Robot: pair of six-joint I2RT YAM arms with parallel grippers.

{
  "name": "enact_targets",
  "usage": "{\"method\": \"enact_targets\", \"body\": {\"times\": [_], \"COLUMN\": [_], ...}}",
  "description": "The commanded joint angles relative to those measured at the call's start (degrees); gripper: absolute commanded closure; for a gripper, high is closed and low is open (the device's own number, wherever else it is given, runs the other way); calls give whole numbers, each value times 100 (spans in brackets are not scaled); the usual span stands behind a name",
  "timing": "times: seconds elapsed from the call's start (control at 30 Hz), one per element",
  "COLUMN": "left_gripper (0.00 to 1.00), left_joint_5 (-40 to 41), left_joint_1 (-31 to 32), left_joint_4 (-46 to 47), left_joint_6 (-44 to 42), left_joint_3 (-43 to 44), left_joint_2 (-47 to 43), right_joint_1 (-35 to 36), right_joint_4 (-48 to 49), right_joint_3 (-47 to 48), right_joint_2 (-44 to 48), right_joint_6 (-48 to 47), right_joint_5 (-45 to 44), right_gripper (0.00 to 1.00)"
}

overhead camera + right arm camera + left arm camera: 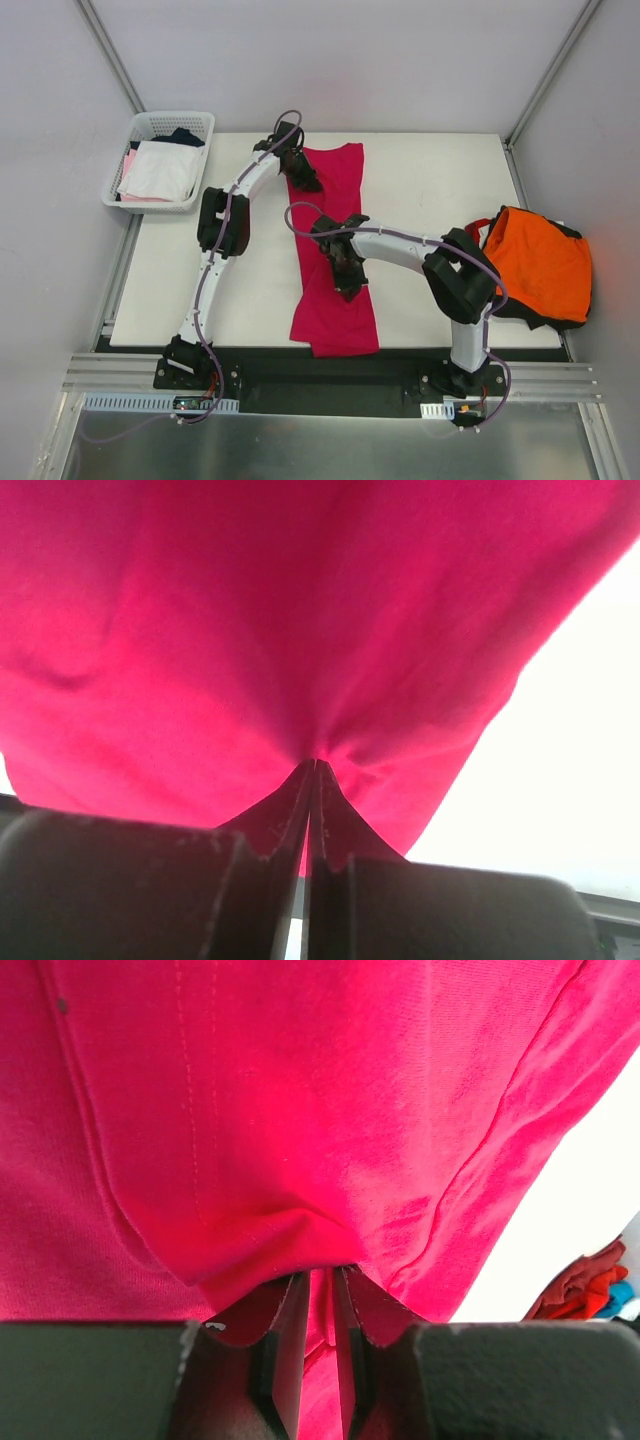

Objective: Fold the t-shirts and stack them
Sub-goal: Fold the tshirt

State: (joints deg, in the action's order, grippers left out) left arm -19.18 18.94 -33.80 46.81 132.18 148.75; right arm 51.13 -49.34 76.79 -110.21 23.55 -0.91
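Note:
A crimson-magenta t-shirt (335,310) lies as a long folded strip down the middle of the table. My left gripper (305,180) is at its far left edge, shut on a bunched fold of the cloth (300,1230). The right gripper (347,285) sits over the strip's middle, its jaws pinched tight on a thin layer of the same shirt (250,660). An orange t-shirt (540,262) lies in a heap at the table's right edge, on top of a black t-shirt (545,322) whose edge shows beneath it.
A white mesh basket (205,125) with white and pink garments stands off the table's far left corner. The white table (430,190) ends at a metal rail near the arm bases. Enclosure walls stand close behind and at both sides.

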Motion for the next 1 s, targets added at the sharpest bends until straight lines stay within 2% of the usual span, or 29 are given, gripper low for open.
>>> {"method": "enact_targets", "body": {"times": [0.0, 0.27, 0.43, 0.47, 0.57, 0.6, 0.67, 0.7, 0.77, 0.8, 0.87, 0.9, 0.97], "left_gripper": [84, 82, 80, 80, 79, 79, 79, 79, 79, 79, 79, 80, 80], "left_joint_5": [195, 353, 275, 240, 134, 116, 142, 177, 326, 371, 467, 590, 696], "left_joint_1": [-101, -127, -127, -119, -75, -40, 66, 118, 319, 391, 636, 733, 874], "left_joint_4": [-179, -162, -153, -144, -153, -162, -162, -153, -188, -197, -206, -206, -206], "left_joint_6": [-259, -374, -321, -330, -461, -566, -698, -873, -1067, -1225, -1323, -1375, -1350], "left_joint_3": [308, 520, 388, 361, -77, -548, -1191, -1908, -2659, -3384, -4091, -4747, -5358], "left_joint_2": [287, -389, -1057, -1154, -1725, -2118, -2559, -2996, -3429, -3814, -4185, -4544, -4889], "right_joint_1": [-33, -630, -1070, -1166, -1263, -1264, -1299, -1316, -1378, -1395, -1396, -1387, -1387], "right_joint_4": [-523, -1288, -1341, -1324, -1245, -1227, -1175, -1131, -955, -902, -744, -674, -550], "right_joint_3": [555, 2109, 2331, 2305, 2007, 1797, 1524, 1331, 743, 558, 6, -154, -532], "right_joint_2": [122, 70, 35, 52, 281, 420, 588, 667, 948, 1027, 1282, 1405, 1694], "right_joint_6": [-60, -377, -570, -632, -1034, -1141, -1265, -1300, -1257, -1169, -1046, -993, -870], "right_joint_5": [-410, -771, -402, -367, -209, -147, -68, -33, 38, 221, 310, 354, 416], "right_gripper": [95, 91, 90, 88, 56, 44, 38, 36, 36, 35, 35, 35, 35]}}
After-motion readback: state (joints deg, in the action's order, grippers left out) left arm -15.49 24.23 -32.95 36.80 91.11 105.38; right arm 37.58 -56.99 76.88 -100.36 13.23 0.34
